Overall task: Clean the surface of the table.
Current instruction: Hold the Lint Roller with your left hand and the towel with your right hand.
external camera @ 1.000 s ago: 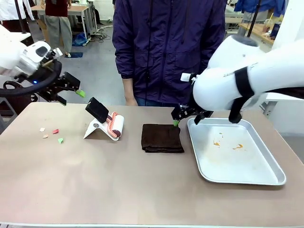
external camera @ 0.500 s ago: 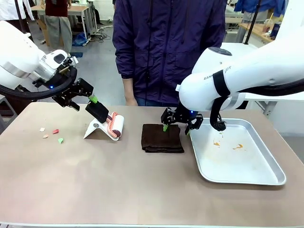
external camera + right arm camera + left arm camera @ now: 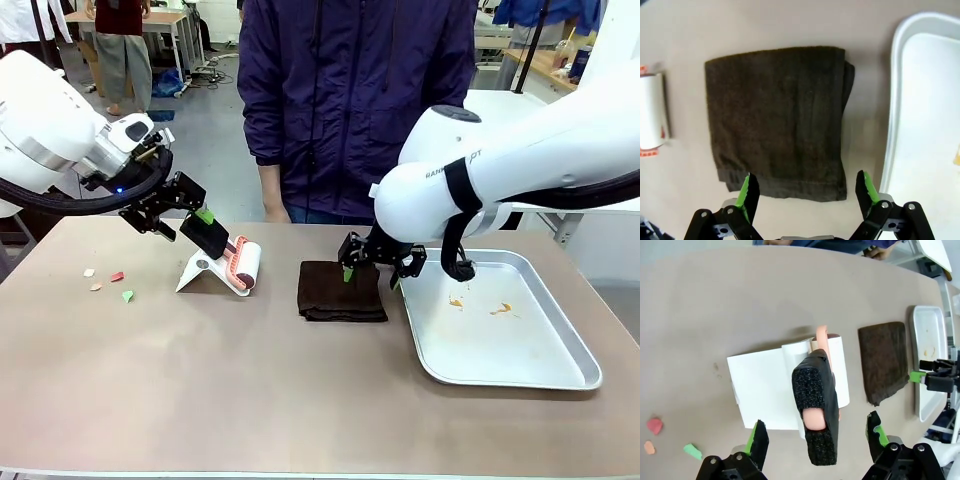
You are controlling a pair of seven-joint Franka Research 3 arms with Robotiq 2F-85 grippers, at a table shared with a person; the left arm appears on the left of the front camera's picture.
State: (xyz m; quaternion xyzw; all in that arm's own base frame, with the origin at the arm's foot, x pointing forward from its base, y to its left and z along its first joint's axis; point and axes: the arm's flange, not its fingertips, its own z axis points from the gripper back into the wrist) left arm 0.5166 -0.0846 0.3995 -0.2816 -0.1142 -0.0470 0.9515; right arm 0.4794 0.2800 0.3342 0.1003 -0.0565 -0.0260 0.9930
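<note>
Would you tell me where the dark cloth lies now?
Front view: the cloth lies centrally, between the lint roller and the metal tray, below the right hand.

The left arm (image 3: 40,120) reaches in with its wrist tilted down and inward, and the left gripper (image 3: 192,208) has its fingers spread wide, green pads (image 3: 758,436) well apart. The right arm (image 3: 520,140) bends across, wrist pointing down, and the right gripper (image 3: 370,268) gapes likewise.

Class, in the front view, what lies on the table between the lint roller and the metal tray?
A folded dark brown cloth lies flat between the lint roller and the tray, as the front view shows; the right claw hovers open above it.
</note>
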